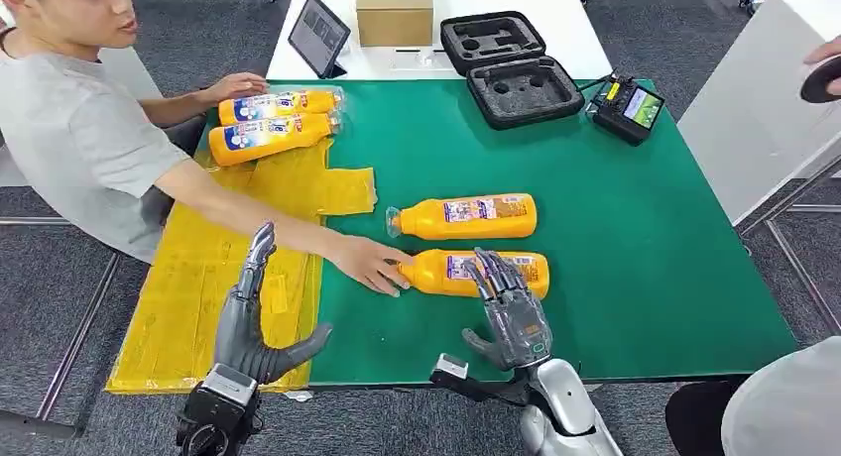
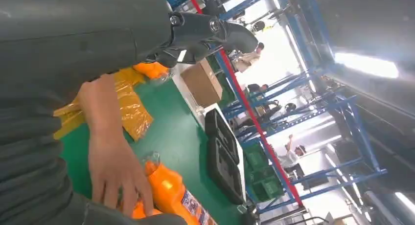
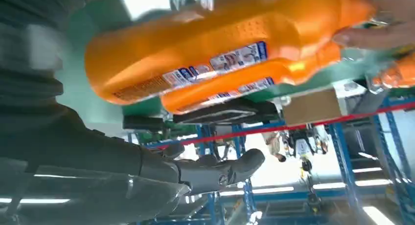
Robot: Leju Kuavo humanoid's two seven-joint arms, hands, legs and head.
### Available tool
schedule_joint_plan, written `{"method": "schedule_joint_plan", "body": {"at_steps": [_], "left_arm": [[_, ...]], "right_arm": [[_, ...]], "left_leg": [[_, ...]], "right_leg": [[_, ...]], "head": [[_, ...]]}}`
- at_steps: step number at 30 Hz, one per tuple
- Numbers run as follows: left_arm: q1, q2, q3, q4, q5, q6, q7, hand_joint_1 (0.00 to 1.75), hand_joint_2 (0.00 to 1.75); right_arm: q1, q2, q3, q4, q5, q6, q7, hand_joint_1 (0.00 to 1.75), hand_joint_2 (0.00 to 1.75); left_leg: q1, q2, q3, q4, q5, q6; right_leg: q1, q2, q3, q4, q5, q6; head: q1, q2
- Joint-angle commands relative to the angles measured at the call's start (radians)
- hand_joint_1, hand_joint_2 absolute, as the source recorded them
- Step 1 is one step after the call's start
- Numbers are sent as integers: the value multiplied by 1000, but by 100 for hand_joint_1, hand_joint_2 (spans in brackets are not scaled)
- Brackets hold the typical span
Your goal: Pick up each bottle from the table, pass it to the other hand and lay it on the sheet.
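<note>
The right hand [image 1: 514,315] reaches over the near orange bottle [image 1: 476,273], fingers spread, holding nothing. The left hand [image 1: 256,322] hangs empty, fingers apart, above the yellow sheet [image 1: 188,297]. A person's hand [image 1: 372,263] touches the bottle.

I see 4 glossy orange plastic bottles [image 1: 466,217] on a matt green cloth table cover [image 1: 635,278]. Left of them, the yellow sheet [image 1: 188,297] looks like crinkled, shiny plastic film. Beyond, a cardboard box [image 1: 394,12].

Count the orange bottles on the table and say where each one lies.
4. Two bottles lie side by side by the far end of the yellow sheet, far bottle and near bottle. Two lie on the green mat: one mid-table, one nearer, under the right hand and a person's hand.
</note>
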Motion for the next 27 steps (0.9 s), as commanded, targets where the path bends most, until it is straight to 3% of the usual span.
{"method": "schedule_joint_plan", "body": {"at_steps": [1, 7, 19, 27], "left_arm": [[14, -8, -10, 33, 0, -12, 4, 0, 175], [24, -15, -24, 37, 3, -14, 3, 0, 175], [26, -16, -26, 36, 0, -14, 3, 0, 175], [26, -31, -39, 51, -15, -7, 3, 0, 175]], "right_arm": [[-129, -34, 10, 269, -24, 10, 31, 0, 175], [-251, -47, 3, 500, -47, -5, 46, 0, 175], [-262, -47, -1, 516, -32, -5, 60, 0, 175], [-340, -27, 1, 634, -47, 21, 34, 0, 175]], "left_leg": [[1, 1, 3, -1, 0, -1], [0, 1, 4, -1, -1, -1], [1, -1, 7, -1, -1, -1], [1, -1, 10, -1, -1, -1]], "right_leg": [[0, 2, 2, -1, 0, -1], [0, 3, 4, -2, 0, -1], [0, 1, 7, -1, -1, -1], [0, 2, 9, -1, -1, -1]], "head": [[0, 0], [0, 0], [0, 0], [0, 0]]}}
